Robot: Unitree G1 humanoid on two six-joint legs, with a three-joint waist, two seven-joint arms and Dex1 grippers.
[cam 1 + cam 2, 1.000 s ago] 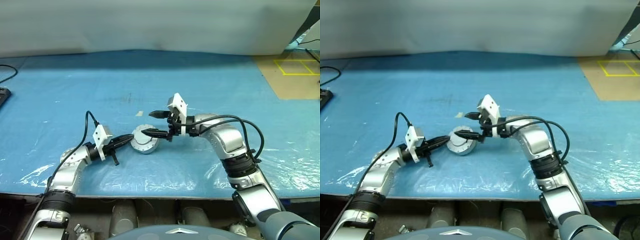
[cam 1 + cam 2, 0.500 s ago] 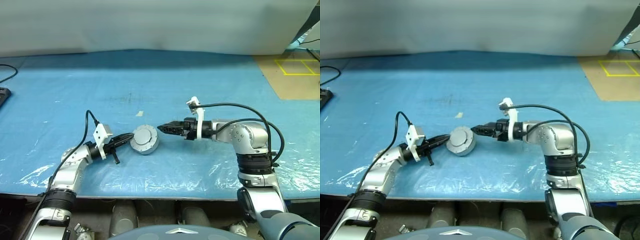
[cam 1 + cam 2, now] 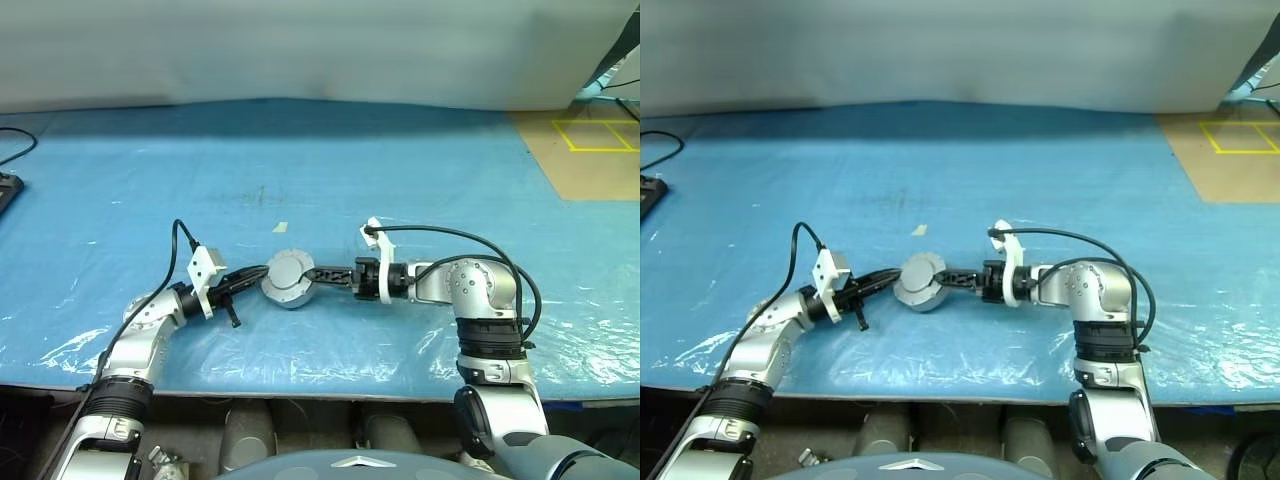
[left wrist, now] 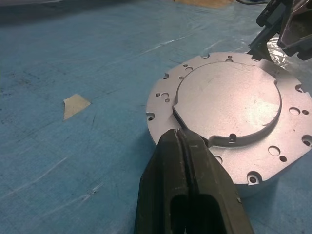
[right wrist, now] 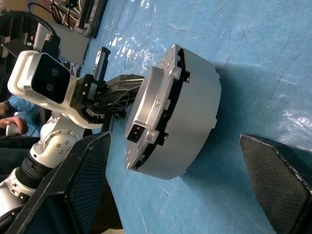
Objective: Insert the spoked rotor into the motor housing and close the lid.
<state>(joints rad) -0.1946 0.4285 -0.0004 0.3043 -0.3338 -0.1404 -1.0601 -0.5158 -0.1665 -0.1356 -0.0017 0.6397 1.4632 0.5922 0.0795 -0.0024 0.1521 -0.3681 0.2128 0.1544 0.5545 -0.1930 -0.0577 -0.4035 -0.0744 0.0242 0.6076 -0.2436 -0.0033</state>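
1. Table (image 3: 420,160): covered with a blue plastic sheet; a tan floor area with yellow lines (image 3: 590,135) lies beyond its far right corner.
2. Housing (image 3: 290,280): a squat grey metal puck near the table's front, between my two grippers. The lid (image 4: 229,100) sits on top of it, a silvery plate with a raised round centre and small holes around its rim. In the right wrist view, dark gaps show at the seam between lid and housing on one side, so I cannot confirm full seating. The contents of the housing are hidden.
3. Right gripper (image 3: 318,272): fingers spread wide, one on each side of the housing in the wrist view, holding nothing. It points toward the housing from the right.
4. Left gripper (image 4: 184,139): fingers pressed together with nothing between them, tip resting at the lid's edge on the left side.
5. Tape scrap (image 3: 281,227): small and pale, on the sheet just beyond the housing, apart from it.
6. Cable (image 3: 15,150): black, at the far left edge.
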